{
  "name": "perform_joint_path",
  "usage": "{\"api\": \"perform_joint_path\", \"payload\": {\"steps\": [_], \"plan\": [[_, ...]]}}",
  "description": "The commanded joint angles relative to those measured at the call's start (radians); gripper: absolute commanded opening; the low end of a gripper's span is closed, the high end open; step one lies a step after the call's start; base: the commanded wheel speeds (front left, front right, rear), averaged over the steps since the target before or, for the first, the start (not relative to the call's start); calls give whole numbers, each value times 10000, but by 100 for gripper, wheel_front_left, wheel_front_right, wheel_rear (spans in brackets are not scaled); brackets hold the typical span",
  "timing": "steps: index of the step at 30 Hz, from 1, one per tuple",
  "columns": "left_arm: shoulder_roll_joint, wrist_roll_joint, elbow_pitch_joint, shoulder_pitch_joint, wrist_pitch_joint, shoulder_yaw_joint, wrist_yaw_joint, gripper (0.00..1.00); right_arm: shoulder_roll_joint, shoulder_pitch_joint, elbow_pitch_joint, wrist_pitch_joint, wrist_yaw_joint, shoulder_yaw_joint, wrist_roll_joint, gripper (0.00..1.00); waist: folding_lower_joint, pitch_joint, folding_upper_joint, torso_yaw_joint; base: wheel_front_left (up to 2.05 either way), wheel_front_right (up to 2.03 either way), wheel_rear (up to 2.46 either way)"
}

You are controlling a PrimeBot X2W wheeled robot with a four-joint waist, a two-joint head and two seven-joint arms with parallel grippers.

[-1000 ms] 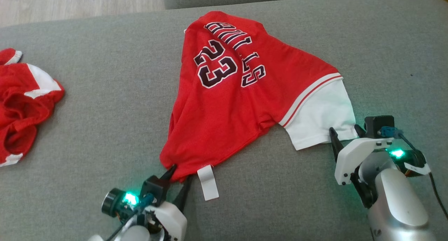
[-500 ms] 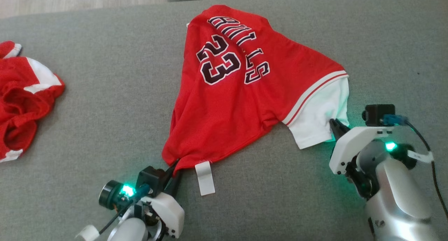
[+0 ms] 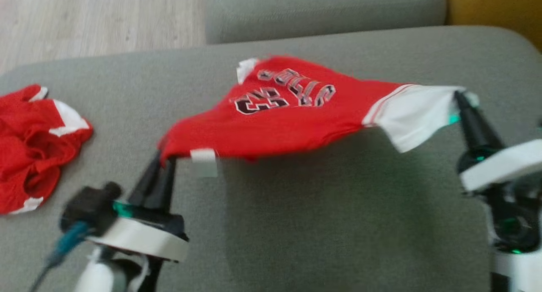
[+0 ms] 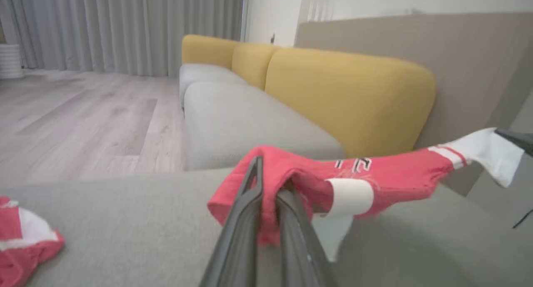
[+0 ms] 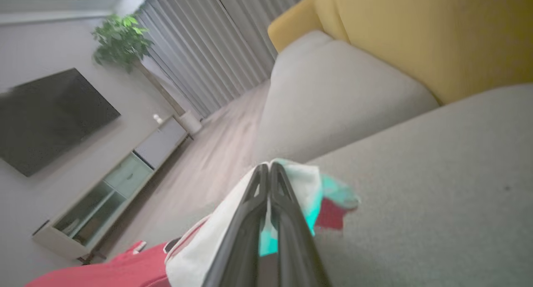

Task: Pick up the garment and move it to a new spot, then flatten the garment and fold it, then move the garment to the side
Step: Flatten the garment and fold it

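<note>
Fig. Your left gripper [image 3: 164,159] is closed tight on the red hem corner of the jersey [image 3: 288,122]. Your right gripper [image 3: 459,98] is closed tight on its white sleeve. The jersey hangs stretched in the air above the grey cushion [image 3: 322,224], number side up. A second red garment [image 3: 29,143] lies crumpled at the cushion's left end.

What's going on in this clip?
The robot holds a red jersey by two ends: the left gripper is shut on a red corner, the right gripper on the white sleeve. The jersey hangs stretched between them, its near edge raised off the grey cushion. Another red garment lies crumpled at the left.
</note>
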Motion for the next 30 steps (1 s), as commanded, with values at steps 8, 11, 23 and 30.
{"api": "perform_joint_path", "payload": {"steps": [8, 11, 23, 30], "plan": [[349, -969, -4016, -571, 1239, 817, 179, 0, -13, 149, -4858, 1399, 79, -1053, 1504, 0, 1, -507, 0, -509, 0, 0, 0], [596, -1153, -4850, -1180, 1821, 959, 173, 0, -12, -251, -6068, 1814, 79, -1430, 1867, 0, 1, -432, 0, -632, 0, 0, 0], [1329, -1634, -3375, -5261, 3022, 1174, -2, 0, -10, -3586, -5374, 3221, 79, -1224, 729, 0, 1, 1387, 0, -948, 0, 0, 0], [1819, -694, 685, -8786, 1614, 557, -214, 0, -9, -6954, -1809, 2028, 79, -251, -945, 0, 1, 2913, 0, -757, 0, 0, 0]]}}
